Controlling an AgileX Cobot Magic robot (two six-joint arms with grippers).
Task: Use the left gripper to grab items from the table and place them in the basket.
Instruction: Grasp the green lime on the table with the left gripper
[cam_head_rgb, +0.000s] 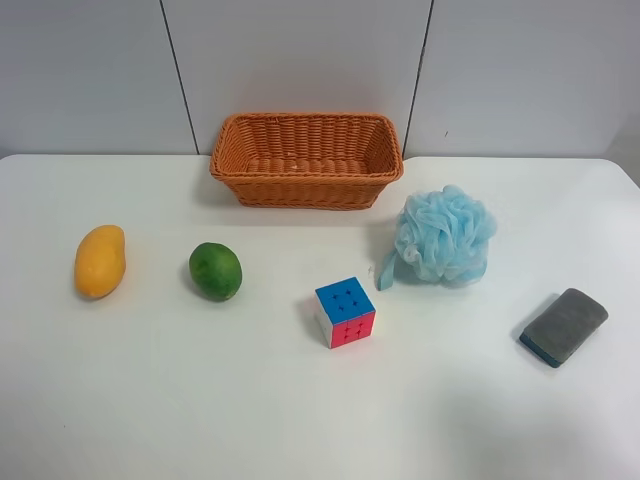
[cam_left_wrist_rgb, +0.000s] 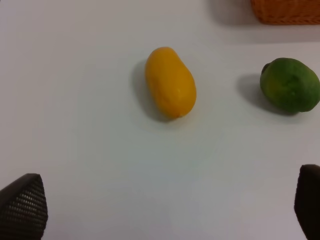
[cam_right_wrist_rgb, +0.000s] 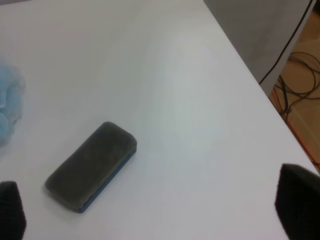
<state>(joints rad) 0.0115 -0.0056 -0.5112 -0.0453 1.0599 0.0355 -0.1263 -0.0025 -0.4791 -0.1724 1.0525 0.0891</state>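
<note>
White table (cam_head_rgb: 180, 400) is seen in broad gaps between mango (cam_head_rgb: 100, 261), green fruit (cam_head_rgb: 216, 271), puzzle cube (cam_head_rgb: 345, 312), pouf (cam_head_rgb: 445, 236) and sponge (cam_head_rgb: 564, 326), all well apart. The basket (cam_head_rgb: 300, 190) is set by the far edge, the sponge near a side edge. The left gripper (cam_left_wrist_rgb: 165, 205), facing the mango, and the right gripper (cam_right_wrist_rgb: 155, 205) are spread wide, nothing held.

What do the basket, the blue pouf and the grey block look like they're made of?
The basket: woven wicker or plastic imitation, matte orange-brown; crossing strands show on its wall. The pouf: likely nylon mesh, light blue, bunched into frills. The grey block: seemingly sponge, matte fuzzy grey top over a thin blue layer at its edge.
</note>
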